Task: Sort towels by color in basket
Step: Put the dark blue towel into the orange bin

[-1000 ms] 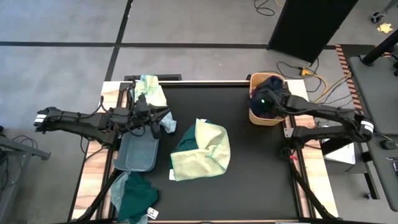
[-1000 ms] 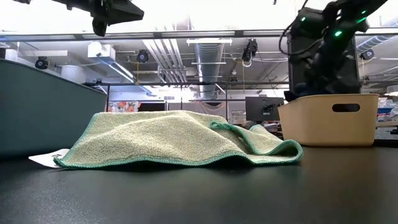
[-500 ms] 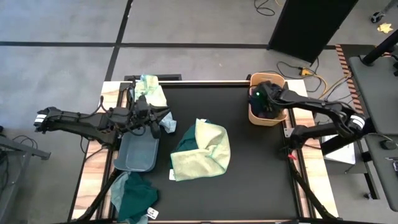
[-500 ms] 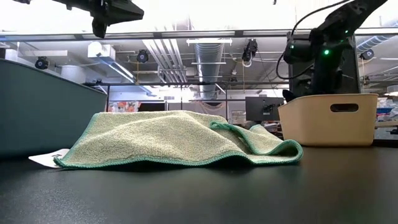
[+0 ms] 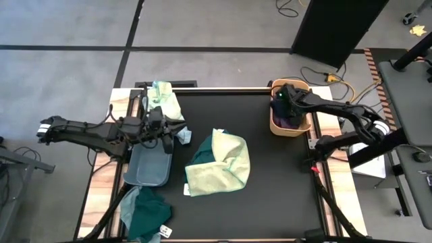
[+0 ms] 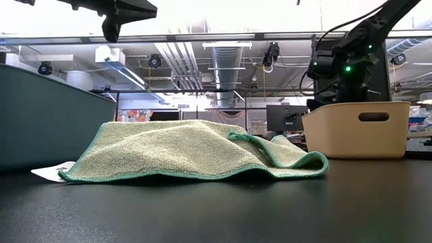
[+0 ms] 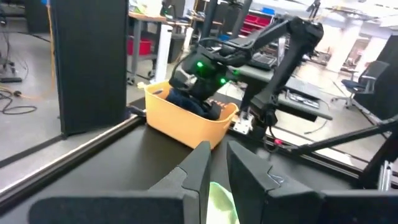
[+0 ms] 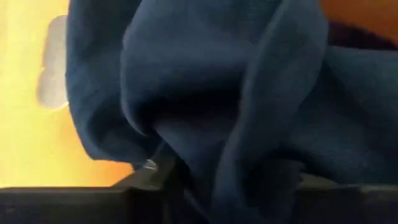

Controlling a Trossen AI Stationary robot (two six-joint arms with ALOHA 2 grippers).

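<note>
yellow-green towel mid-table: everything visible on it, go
The pale yellow-green towel lies crumpled and partly folded on the black table, roughly at its centre, between the grey bin and the tan basket. It looks like soft woven terry with a darker green stitched edge. A white tag pokes out at one corner. No gripper touches it.

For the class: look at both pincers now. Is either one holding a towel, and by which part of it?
Left pincer: nearly shut, nothing visibly held, hovering over the grey bin. Right pincer: down in the tan basket against the navy towel; a grip cannot be told.
</note>
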